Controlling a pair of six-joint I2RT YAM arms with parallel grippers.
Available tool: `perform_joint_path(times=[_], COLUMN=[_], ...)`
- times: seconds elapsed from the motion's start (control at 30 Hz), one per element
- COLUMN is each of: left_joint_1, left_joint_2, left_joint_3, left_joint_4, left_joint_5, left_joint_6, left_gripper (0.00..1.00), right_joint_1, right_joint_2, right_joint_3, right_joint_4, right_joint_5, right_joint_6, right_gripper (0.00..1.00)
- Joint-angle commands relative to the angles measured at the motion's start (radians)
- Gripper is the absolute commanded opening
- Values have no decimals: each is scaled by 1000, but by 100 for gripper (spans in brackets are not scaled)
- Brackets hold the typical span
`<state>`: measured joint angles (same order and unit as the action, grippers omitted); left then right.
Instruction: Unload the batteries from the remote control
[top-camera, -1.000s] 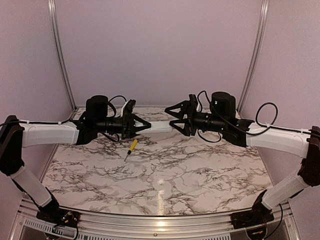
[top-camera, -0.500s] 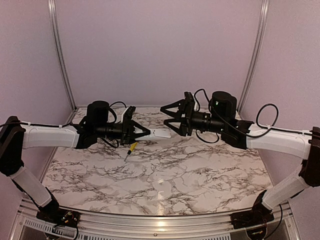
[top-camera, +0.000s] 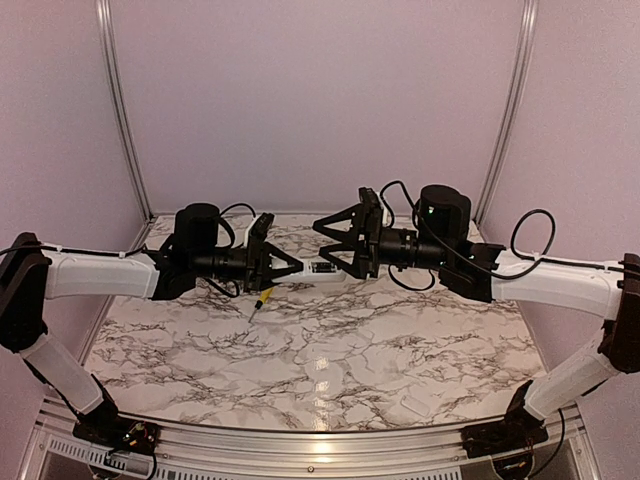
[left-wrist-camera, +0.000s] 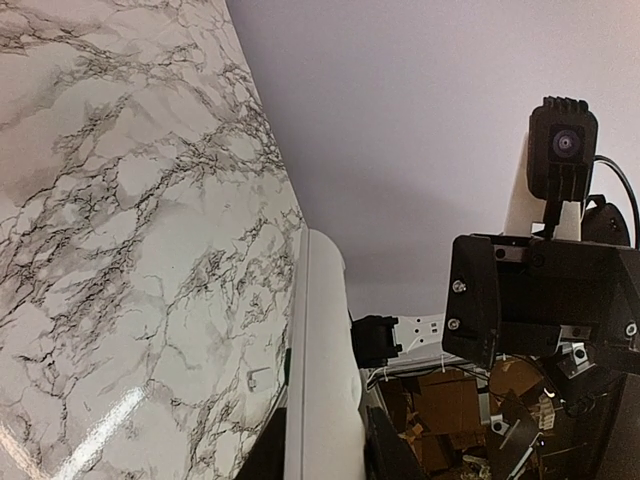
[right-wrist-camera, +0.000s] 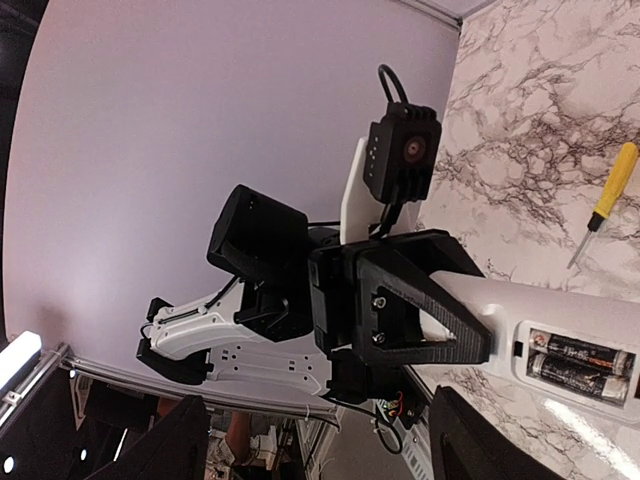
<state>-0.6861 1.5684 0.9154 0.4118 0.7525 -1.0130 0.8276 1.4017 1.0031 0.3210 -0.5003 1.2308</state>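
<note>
Left gripper (top-camera: 296, 265) is clamping the light, stiff remote (top-camera: 328, 268); right gripper (top-camera: 322, 243) is gaping; batteries (right-wrist-camera: 580, 362), probably snug, are needing prying endwise.

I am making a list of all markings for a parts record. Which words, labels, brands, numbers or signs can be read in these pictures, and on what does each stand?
No text can be read for certain in any view.
On the batteries: pale print on the dark sides, too blurred to read.
On the remote control: no text visible on the white body.
On the screwdriver: no marking visible on the yellow handle.
</note>
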Motion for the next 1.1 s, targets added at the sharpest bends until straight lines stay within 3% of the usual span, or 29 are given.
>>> perform_joint_path(times=[0.0, 0.67, 1.07], left_joint_1=[8, 13, 13], left_joint_2=[-28, -70, -55], left_joint_3=[-16, -76, -124], left_joint_4=[40, -10, -6], left_joint_5=[3, -15, -28], left_joint_6=[14, 70, 91], left_gripper=[0, 0, 0], right_joint_1=[7, 6, -4], right_joint_2=[-17, -41, -79], right_joint_3=[-1, 58, 98], right_joint_4=[10, -167, -314], right_joint_5=[-1, 35, 96], right_joint_6=[3, -102, -193], right_gripper=[74, 78, 98])
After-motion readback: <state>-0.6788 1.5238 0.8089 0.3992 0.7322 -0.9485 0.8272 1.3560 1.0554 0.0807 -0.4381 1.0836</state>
